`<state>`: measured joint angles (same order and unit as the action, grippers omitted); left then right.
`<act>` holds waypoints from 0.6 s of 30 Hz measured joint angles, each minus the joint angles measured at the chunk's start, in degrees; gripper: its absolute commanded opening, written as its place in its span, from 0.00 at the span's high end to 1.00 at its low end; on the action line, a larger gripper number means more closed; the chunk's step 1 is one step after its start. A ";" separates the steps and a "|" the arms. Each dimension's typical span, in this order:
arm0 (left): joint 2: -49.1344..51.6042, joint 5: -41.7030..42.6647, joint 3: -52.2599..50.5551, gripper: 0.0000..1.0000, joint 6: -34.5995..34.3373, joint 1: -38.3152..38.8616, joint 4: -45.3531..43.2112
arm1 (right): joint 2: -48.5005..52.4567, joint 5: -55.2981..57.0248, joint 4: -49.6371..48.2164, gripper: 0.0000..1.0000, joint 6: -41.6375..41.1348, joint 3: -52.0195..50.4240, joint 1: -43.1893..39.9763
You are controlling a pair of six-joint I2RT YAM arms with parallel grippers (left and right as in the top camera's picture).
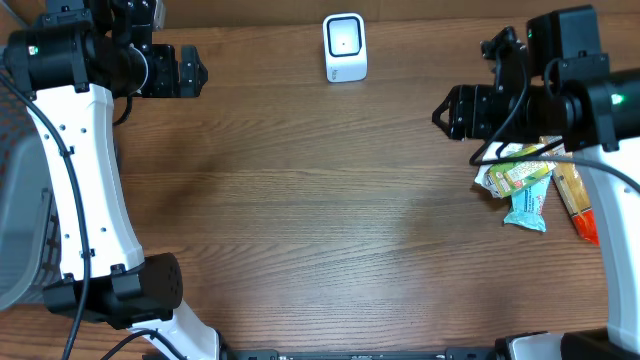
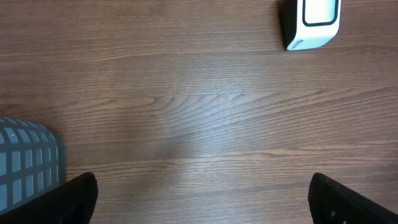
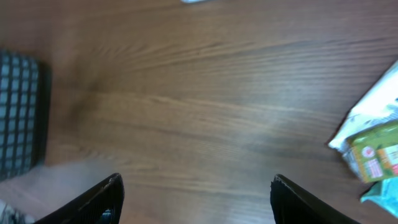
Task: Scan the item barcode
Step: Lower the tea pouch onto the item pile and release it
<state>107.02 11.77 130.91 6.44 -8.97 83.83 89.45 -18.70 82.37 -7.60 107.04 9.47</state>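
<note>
- Grey mesh basket sits at the table's far left edge, beside the white left arm.
- Near the back left, over bare wood, hangs the left gripper — its fingers are spread wide with nothing between them.
- At the back centre of the wooden table stands the white barcode scanner, upright and well apart from both grippers.
- From the right side the right gripper points toward the centre; its fingers are released, with only wood grain between them.
- Furthest right lie the items, partly under the right arm — a green-labelled packet on top, a teal packet touching it below, and an orange packet at the table edge.
</note>
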 measured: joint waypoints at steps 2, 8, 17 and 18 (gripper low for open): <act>0.00 0.00 0.00 0.01 0.00 0.00 0.00 | -0.87 -0.24 0.85 0.25 0.09 0.00 0.55; 0.00 0.00 0.00 0.01 0.00 0.00 0.00 | -5.22 -0.79 1.77 0.00 0.28 0.00 0.70; 0.00 0.00 0.00 0.00 0.00 0.00 0.00 | -20.33 -1.01 1.99 0.00 0.13 0.00 0.70; 0.00 0.00 0.00 0.00 0.00 0.00 0.00 | -22.25 -0.83 2.05 0.00 0.13 0.00 0.70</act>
<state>107.02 11.77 130.91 6.44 -8.97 83.83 67.20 -19.53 84.42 -7.46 107.04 10.17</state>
